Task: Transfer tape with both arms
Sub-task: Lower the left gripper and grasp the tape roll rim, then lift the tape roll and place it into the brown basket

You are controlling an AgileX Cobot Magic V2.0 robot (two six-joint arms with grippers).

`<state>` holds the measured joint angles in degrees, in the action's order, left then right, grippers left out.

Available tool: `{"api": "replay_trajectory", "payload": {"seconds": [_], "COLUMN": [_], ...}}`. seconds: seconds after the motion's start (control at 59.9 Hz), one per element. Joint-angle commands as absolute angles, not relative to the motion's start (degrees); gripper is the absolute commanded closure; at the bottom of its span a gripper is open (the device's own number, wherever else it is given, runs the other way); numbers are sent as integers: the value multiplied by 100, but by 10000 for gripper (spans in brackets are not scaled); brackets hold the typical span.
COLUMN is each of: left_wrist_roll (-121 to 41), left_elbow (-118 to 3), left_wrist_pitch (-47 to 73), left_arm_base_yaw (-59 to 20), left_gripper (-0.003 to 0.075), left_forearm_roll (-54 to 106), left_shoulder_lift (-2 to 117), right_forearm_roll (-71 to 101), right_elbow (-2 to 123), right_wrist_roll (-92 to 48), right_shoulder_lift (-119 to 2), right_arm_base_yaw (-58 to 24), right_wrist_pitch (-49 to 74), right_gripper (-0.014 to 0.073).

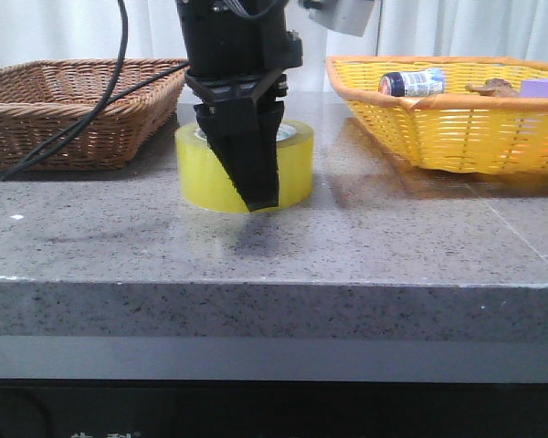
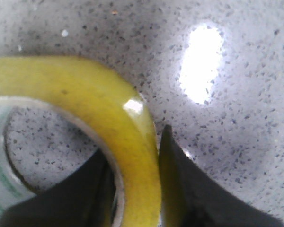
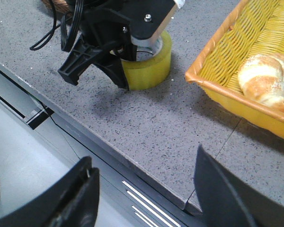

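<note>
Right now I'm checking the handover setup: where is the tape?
In the front view the tape sits centre-table between the brown basket and yellow basket, under the left tool.

Tape: we saw a wide roll, translucent yellow, with a white core carrying green print.
Pose: we found it lying flat, core opening facing up.
Place: we found it on the table's middle, set back from the front edge.
</note>
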<state>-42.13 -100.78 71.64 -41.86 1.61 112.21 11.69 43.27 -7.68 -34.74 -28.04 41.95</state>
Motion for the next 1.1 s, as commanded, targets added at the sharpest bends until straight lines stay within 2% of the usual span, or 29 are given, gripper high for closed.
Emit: {"api": "replay_trajectory", "payload": {"seconds": [0.0,0.25,0.618,1.085], "left_wrist_roll": [-4022,-3317,-2472,-439], "left_elbow": [-10245,-10719,-11639,-11596], "left_wrist_pitch": [7354,7354,7354,7341], "left_arm_base_yaw": [-4210,-4210,-4055,-2103], "left_gripper": [636,643,643,643], "left_forearm_roll": [150,-254,-419,-498], "left_shoulder_lift": [10940,10831,10075,10013], "right_forearm_roll": [1172,1172,1172,1172], "right_elbow": [4477,4477,4477,4477], "right_wrist_roll": [-786,-786,-786,-786], "right_shoulder_lift": [-3489,-3489,-3489,-3489], "right_arm_base_yaw": [-2787,-2787,-2787,-2787], "right_wrist_pitch": [3844,3844,3844,3844], "right_gripper": [127,127,127,127]}}
